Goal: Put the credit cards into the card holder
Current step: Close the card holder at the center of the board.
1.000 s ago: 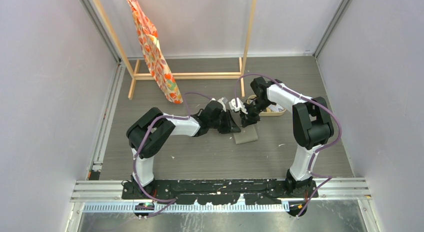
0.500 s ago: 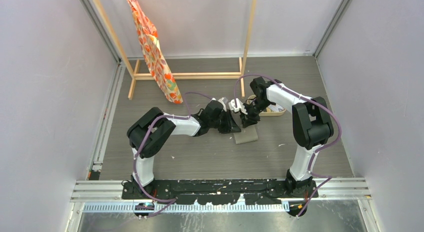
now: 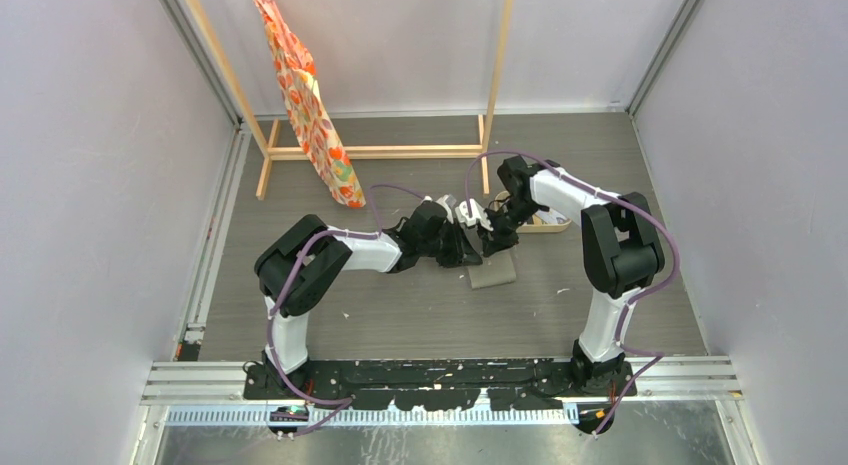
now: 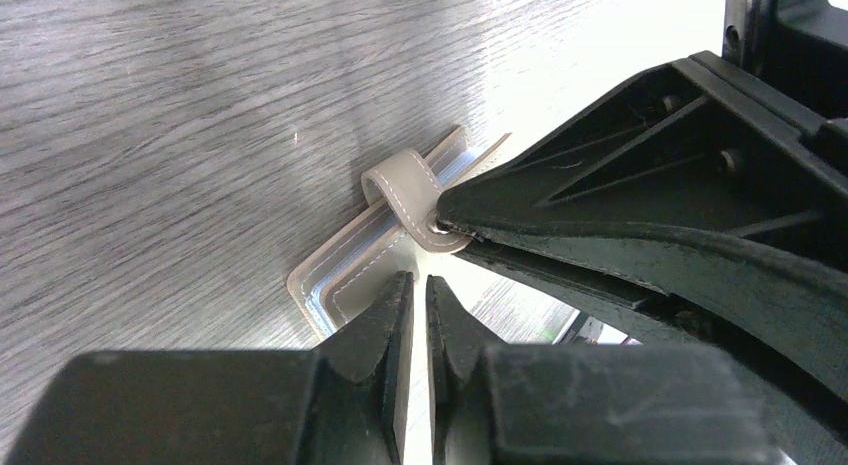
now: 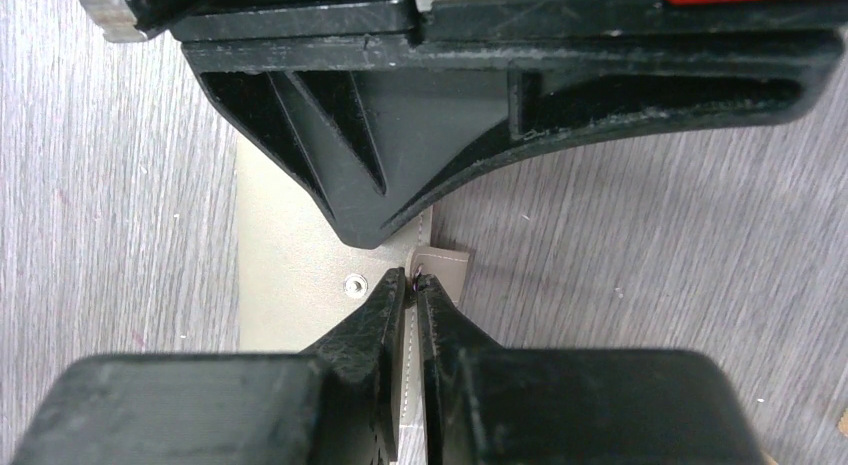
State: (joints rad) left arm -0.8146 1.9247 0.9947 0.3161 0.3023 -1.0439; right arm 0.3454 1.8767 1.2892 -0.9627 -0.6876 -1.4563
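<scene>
The grey card holder (image 3: 492, 271) lies flat on the table between the two arms. In the left wrist view its pale blue layered edge (image 4: 330, 285) and looped strap (image 4: 405, 185) show. My left gripper (image 4: 420, 285) is closed to a thin slit with the holder's bright flap running into the gap. My right gripper (image 5: 412, 281) is pinched at the strap's end (image 5: 448, 270), beside the round stud (image 5: 354, 284). In the top view the left gripper (image 3: 468, 247) and right gripper (image 3: 490, 245) meet at the holder's far edge. I cannot make out the credit cards.
An oval beige tray (image 3: 555, 223) sits just right of the right gripper, mostly behind that arm. A wooden rack (image 3: 380, 150) with an orange patterned bag (image 3: 305, 105) stands at the back. Walls close in on both sides.
The right gripper's jaws have closed and its arm has shifted slightly left toward the left gripper. The left arm and the card holder have stayed put.
</scene>
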